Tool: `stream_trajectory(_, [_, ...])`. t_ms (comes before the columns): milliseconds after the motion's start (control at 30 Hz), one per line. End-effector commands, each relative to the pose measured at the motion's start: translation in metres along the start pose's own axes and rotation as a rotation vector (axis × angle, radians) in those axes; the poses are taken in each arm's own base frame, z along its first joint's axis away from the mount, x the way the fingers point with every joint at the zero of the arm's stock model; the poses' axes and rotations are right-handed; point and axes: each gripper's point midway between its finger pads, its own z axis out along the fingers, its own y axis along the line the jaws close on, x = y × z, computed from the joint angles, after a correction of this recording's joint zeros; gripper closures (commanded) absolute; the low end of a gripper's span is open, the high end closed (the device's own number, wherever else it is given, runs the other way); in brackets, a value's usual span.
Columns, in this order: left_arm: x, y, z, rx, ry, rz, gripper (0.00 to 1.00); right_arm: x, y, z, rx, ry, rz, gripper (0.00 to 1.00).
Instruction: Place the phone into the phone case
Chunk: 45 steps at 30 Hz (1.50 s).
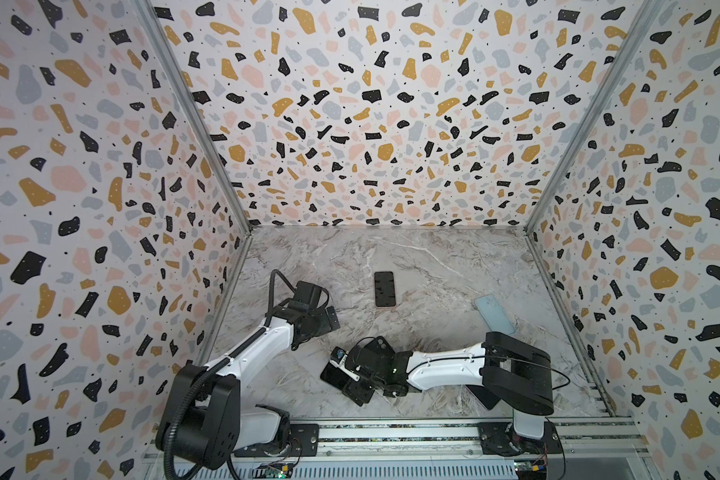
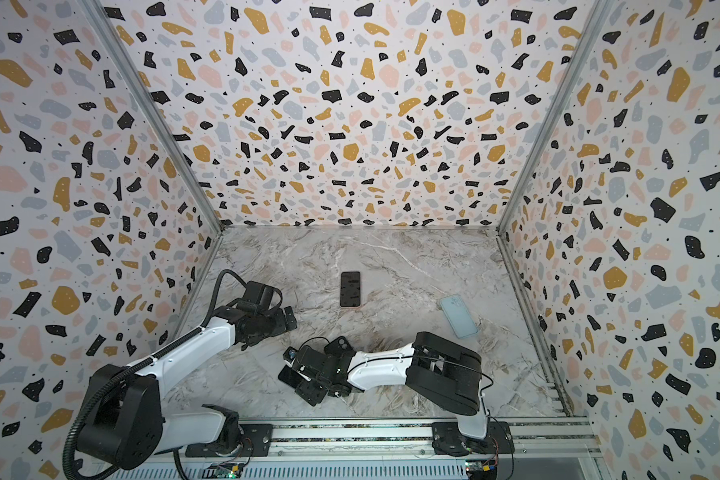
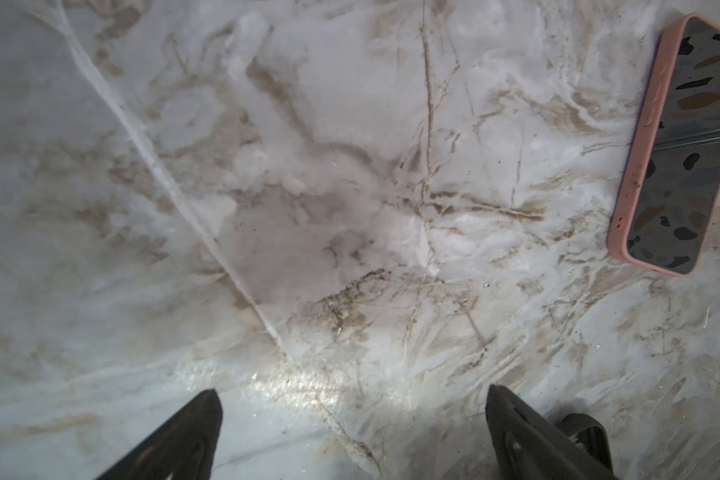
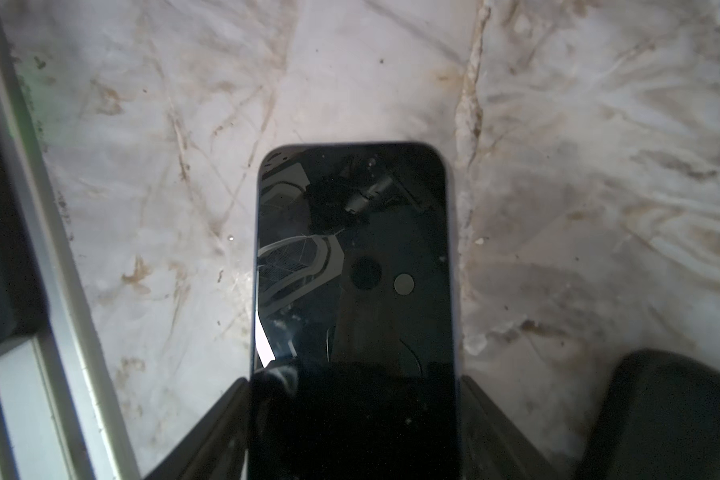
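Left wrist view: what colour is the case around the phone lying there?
Pink. The case shows best in the left wrist view.

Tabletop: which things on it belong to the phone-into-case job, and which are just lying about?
Job: bare dark phone, held in the right gripper; light blue case, probably its target.
Lying about: pink-cased phone, mid-table, already fitted.

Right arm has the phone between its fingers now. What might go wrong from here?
1. The right gripper holds the phone by one end, with most of it sticking out, so it may pivot or slip when lifted.
2. The light blue case seems to lie back-up, off to the right, so it may need flipping.
3. The left gripper is open and far from that case, so nothing steadies it.
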Motion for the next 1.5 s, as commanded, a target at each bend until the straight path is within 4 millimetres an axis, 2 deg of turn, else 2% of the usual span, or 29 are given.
stream_trajectory(0, [0.002,0.004,-0.004,0.017,-0.027,-0.06,0.0,0.034,-0.005,-0.002,0.035,0.185,0.041,0.22])
stream_trajectory(300, [0.014,0.019,0.001,0.005,0.01,-0.104,0.0,0.042,-0.006,-0.003,0.05,0.354,-0.018,0.13])
stream_trajectory(533, [0.017,0.017,0.006,0.039,0.03,-0.124,0.0,0.047,-0.006,-0.007,0.033,0.403,-0.023,0.04])
stream_trajectory(833, [0.023,0.019,0.013,0.044,0.054,-0.134,0.0,0.06,-0.01,0.0,0.025,0.423,0.011,0.17])
stream_trajectory(933, [0.025,0.018,0.013,0.057,0.063,-0.139,0.0,0.058,-0.008,0.001,0.01,0.394,0.04,0.18])
stream_trajectory(1033, [0.035,0.004,0.013,0.173,0.093,-0.166,0.0,0.053,-0.008,0.001,0.003,0.342,0.07,0.21])
stream_trajectory(1133, [0.053,-0.004,0.017,0.258,0.146,-0.205,0.0,0.048,-0.009,0.002,-0.01,0.284,0.107,0.25])
stream_trajectory(1300, [0.077,-0.003,0.024,0.298,0.215,-0.254,0.0,0.04,-0.004,-0.001,-0.05,0.197,0.134,0.3])
stream_trajectory(1400, [0.083,0.0,0.026,0.293,0.226,-0.269,0.0,0.037,-0.006,-0.003,-0.041,0.189,0.125,0.31])
stream_trajectory(1467, [0.08,0.002,0.025,0.282,0.221,-0.271,0.0,0.038,-0.009,-0.004,-0.007,0.209,0.104,0.27])
